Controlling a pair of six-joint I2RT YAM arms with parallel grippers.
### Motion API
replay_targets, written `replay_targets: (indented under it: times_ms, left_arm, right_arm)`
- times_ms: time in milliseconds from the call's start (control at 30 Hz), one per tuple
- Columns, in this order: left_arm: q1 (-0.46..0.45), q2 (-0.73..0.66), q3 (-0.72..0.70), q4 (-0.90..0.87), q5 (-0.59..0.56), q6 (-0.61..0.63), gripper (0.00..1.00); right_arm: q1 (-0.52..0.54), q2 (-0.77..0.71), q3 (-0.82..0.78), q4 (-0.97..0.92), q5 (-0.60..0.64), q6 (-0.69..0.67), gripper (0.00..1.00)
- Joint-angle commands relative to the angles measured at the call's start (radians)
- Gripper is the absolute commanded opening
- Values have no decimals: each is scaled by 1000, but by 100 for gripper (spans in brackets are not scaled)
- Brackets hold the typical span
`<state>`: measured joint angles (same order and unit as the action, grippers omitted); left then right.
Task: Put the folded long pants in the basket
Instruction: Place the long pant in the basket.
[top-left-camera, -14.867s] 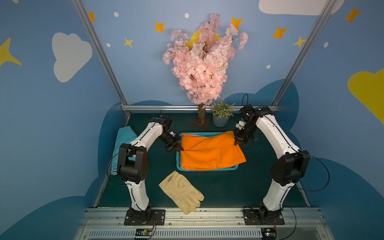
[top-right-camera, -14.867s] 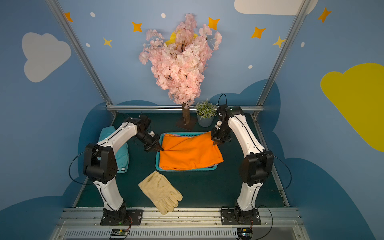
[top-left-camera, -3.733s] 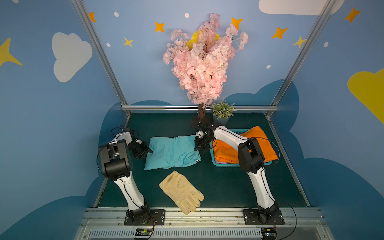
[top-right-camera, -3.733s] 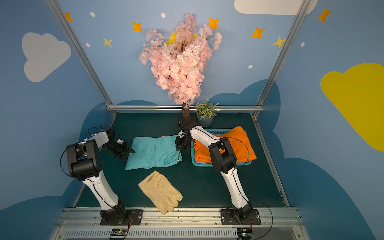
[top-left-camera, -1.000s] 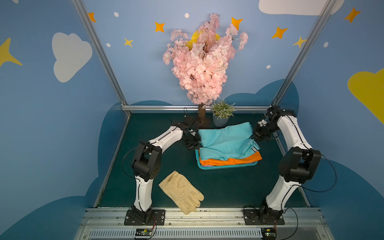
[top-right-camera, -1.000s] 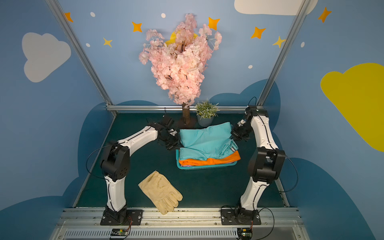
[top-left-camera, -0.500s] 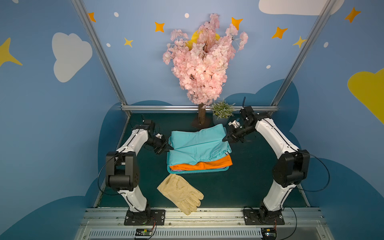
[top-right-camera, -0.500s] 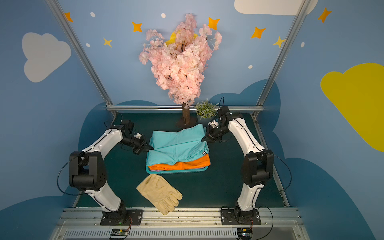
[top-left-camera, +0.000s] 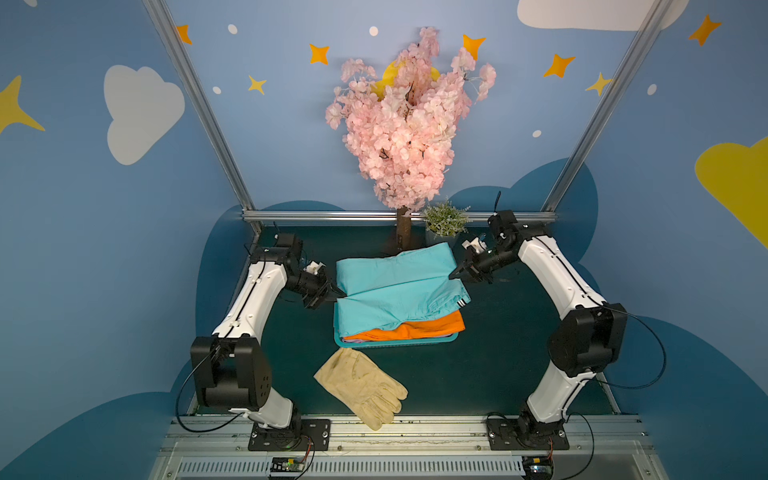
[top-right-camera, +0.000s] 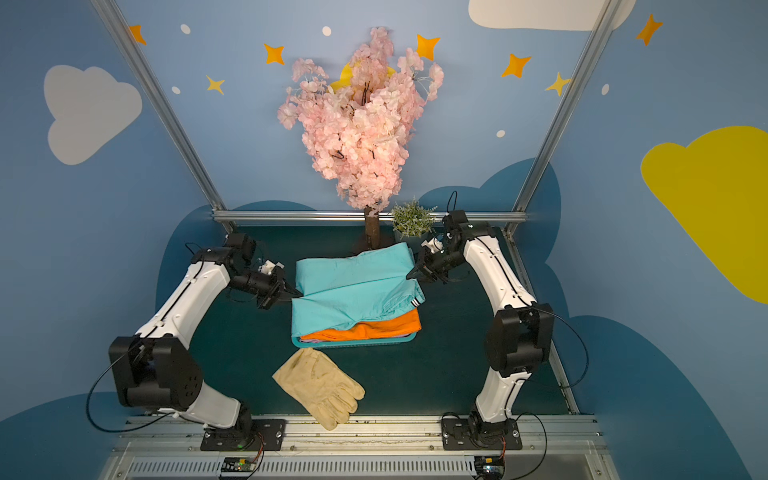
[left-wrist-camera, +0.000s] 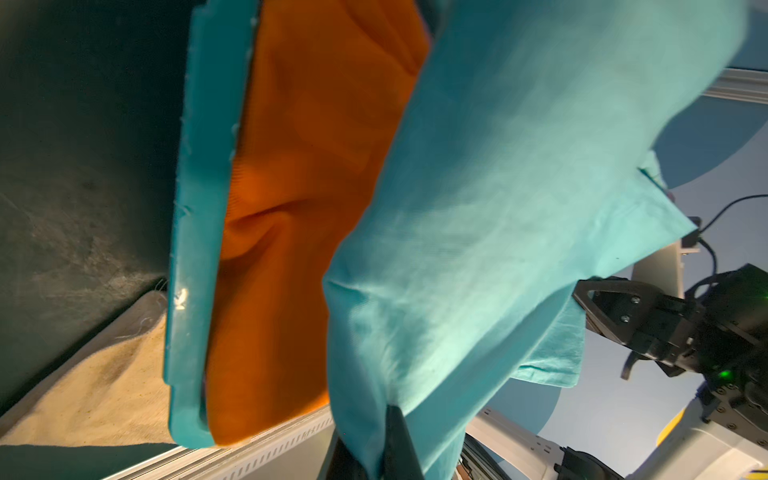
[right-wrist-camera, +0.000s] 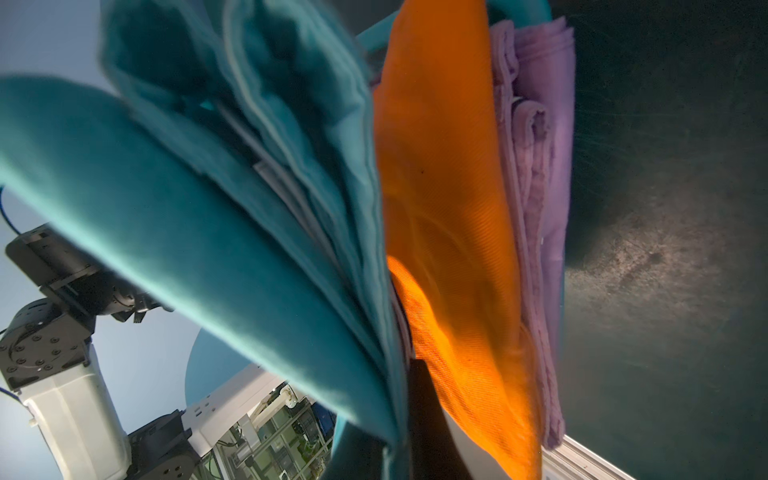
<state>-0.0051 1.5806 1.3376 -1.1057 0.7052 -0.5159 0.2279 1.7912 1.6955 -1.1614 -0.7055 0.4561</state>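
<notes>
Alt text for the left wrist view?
Turquoise pants, pinched in the left gripper, drape over orange pants in the teal basket. The right gripper clamps the far edge; a cream glove lies near the basket.

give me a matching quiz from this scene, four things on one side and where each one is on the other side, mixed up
1. turquoise pants
2. orange pants
3. cream glove
4. potted plant

a. at the back, beside the tree trunk
b. uppermost, pinched at opposite ends by the left gripper and the right gripper
c. on the table, just in front of the basket
d. in the basket, under another garment

Pairs: 1-b, 2-d, 3-c, 4-a
</notes>
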Motion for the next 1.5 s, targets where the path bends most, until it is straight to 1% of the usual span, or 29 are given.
replay_targets:
  times_ms: [0,67,200,300,433,500,633,700,767,833,933,1100,1233,1300,1367,1433,1467]
  left_arm:
    - [-9,73,-48,13,-124,15,4]
    - [-15,98,-74,37,-170,18,3]
    - [-7,100,-127,96,-243,0,4]
    - [-3,74,-141,125,-250,-12,5]
    - [1,56,-120,129,-253,-9,7]
    - [1,54,-98,119,-244,-7,14]
    - [3,52,-45,79,-242,6,24]
    - [5,45,-18,55,-242,15,35]
    - [7,40,10,16,-252,25,38]
    - [10,21,33,-13,-259,31,40]
    - [9,-34,52,-25,-233,30,40]
    - [-8,-126,59,-26,-98,37,35]
    - [-56,-182,-12,49,29,27,31]
    - [-97,-190,-59,78,54,25,28]
    - [-126,-203,-126,104,30,15,25]
    - [-128,-217,-191,132,12,-5,24]
    - [-129,-221,-223,154,9,-17,23]
  right_arm:
    - [-26,12,-59,98,96,12,0]
    - [-21,37,-77,107,106,0,0]
    - [-20,57,-133,139,115,-12,0]
    - [-21,41,-169,164,125,-17,0]
    - [-22,31,-200,180,105,-19,0]
    - [-23,17,-216,183,91,-14,0]
    - [-24,-24,-230,190,64,-13,0]
    - [-31,-42,-235,186,50,-11,18]
    - [-39,-64,-250,187,19,-7,30]
    - [-41,-93,-263,188,5,-4,37]
    - [-41,-134,-279,190,-18,-4,44]
    - [-38,-178,-325,178,-52,-10,47]
    - [-16,-218,-381,199,-108,-10,49]
    - [-4,-222,-399,179,-97,-21,48]
    - [4,-239,-433,177,-95,-22,44]
    - [8,-263,-469,190,-85,-15,42]
    - [10,-274,-487,199,-85,-12,38]
